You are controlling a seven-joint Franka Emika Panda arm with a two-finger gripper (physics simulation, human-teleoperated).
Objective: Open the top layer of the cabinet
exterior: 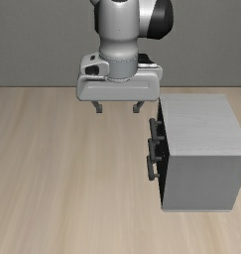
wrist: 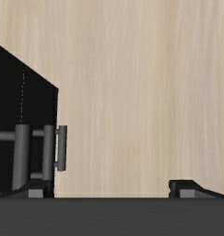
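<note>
Exterior view: the hand (exterior: 119, 107) hangs open above the tabletop (exterior: 62, 169), with nothing between its spread fingers. The cabinet (exterior: 201, 139) stands just beside it, toward the exterior view's right, with its handles (exterior: 152, 149) facing the hand's side.

Wrist view: the cabinet's dark front (wrist: 17, 111) and handles lie close beside one fingertip (wrist: 38, 192), outside the fingers' gap.

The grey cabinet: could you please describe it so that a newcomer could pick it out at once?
On the light wooden surface, look to the exterior view's right, beside the open two-finger gripper. The grey box-shaped cabinet stands there. Unlike the bare wood around it, it has a black front face carrying dark bar handles.
</note>
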